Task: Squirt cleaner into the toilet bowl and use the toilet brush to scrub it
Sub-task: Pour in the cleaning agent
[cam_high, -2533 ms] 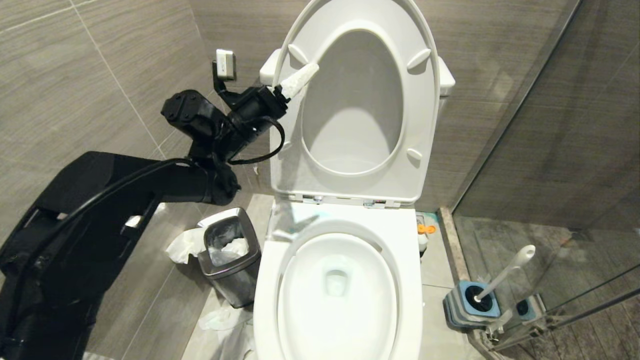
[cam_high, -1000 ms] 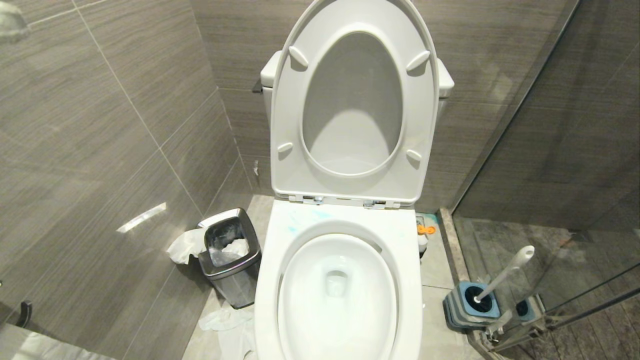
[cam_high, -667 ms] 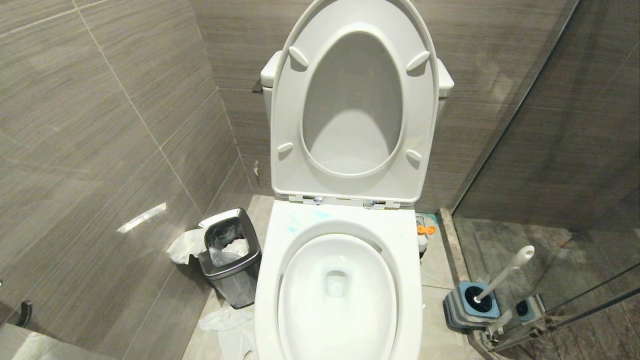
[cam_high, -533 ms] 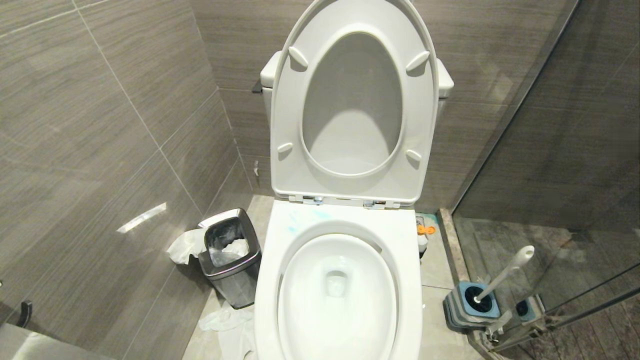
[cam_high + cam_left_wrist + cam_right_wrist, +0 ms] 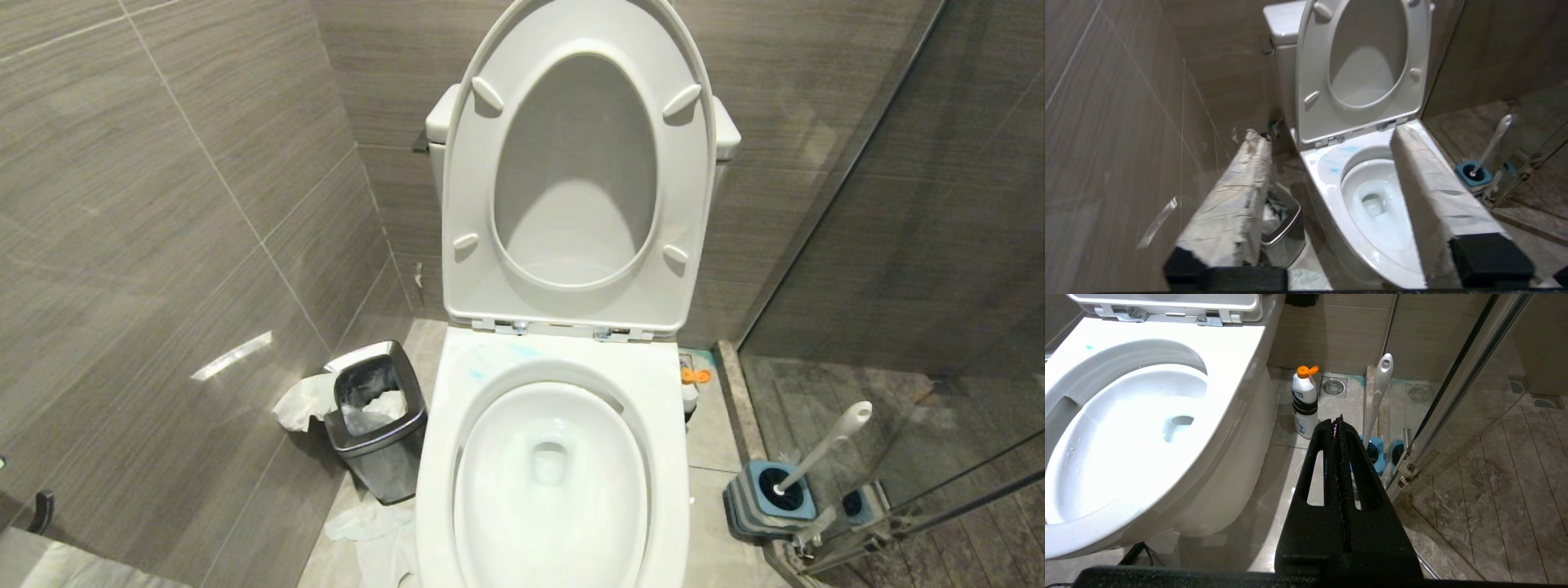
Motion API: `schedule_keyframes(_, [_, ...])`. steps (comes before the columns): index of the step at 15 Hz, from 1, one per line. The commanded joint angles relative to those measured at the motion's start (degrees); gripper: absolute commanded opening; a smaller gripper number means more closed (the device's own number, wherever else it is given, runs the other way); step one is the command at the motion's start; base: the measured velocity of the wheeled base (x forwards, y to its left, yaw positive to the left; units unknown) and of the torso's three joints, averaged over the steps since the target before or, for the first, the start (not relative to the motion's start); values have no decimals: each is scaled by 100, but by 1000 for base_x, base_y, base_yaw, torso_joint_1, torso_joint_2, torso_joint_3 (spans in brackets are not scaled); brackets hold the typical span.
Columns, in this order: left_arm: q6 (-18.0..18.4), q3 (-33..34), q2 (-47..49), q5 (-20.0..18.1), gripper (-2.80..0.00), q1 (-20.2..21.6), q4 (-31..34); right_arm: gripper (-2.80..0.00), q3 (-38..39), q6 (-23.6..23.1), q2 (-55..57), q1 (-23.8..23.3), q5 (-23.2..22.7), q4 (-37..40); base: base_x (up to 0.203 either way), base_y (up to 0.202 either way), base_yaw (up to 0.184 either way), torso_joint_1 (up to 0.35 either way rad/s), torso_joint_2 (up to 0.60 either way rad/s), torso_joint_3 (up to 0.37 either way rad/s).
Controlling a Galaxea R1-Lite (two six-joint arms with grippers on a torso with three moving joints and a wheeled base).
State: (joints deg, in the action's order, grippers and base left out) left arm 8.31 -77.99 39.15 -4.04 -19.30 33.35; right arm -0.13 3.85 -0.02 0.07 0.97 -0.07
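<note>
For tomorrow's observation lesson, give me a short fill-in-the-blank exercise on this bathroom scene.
1. The toilet seat and lid stand ____.
2. The brush rests in a blue ____ on the floor.
3. The white bottle beside the toilet has an ____ cap.
4. The steel bin holds crumpled ____.

Missing words: raised; holder; orange; paper

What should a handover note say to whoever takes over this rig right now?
Left gripper: open, empty, drawn back to the front left of the toilet.
Right gripper: shut, empty, parked low beside the bowl.
Toilet bowl: seat and lid up, blue smears on the back left rim.
Cleaner bottle: on the floor right of the toilet.
Toilet brush: in its holder by the glass door.
Done: seat and lid raised.
Left: squirt the cleaner, take the brush, scrub.
</note>
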Motion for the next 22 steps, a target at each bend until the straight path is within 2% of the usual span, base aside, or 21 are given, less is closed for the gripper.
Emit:
schedule_keyframes(1, [1,-38,-507,-334,-280,245,26,-280,-4,1,2,1,-1,-1,0,0,0,0,0,0])
schedule_keyframes(4, [-51,-35,-1347,-736,-280,485,52,-280,-4,1,2,1,-1,-1,0,0,0,0,0,0])
schedule_keyframes(8, [-97,-108,-2310,-849,-280,702,226,-280,-2,1,2,1,-1,-1,0,0,0,0,0,0])
schedule_keyframes(10, [-138,-479,-2308,-834,-280,780,329,-280,-4,1,2,1,-1,-1,0,0,0,0,0,0])
schedule_keyframes(12, [-336,-620,-2299,-838,-280,1112,388,-280,2,1,2,1,-1,-1,0,0,0,0,0,0])
schedule_keyframes(14, [-418,-874,-2299,-822,-280,1137,734,-280,-4,1,2,1,-1,-1,0,0,0,0,0,0])
schedule_keyframes(16, [-542,-1116,-2331,-864,-280,1579,1148,-280,1,1,2,1,-1,-1,0,0,0,0,0,0])
schedule_keyframes(17, [-639,-993,-2490,-904,-280,1710,1201,-280,5,1,2,1,-1,-1,0,0,0,0,0,0])
schedule_keyframes(20, [-736,-32,-3468,-1080,-280,1868,1280,-280,-4,1,2,1,-1,-1,0,0,0,0,0,0])
schedule_keyframes(22, [-761,190,-3903,-1106,-280,1911,1808,-280,-2,1,2,1,-1,-1,0,0,0,0,0,0])
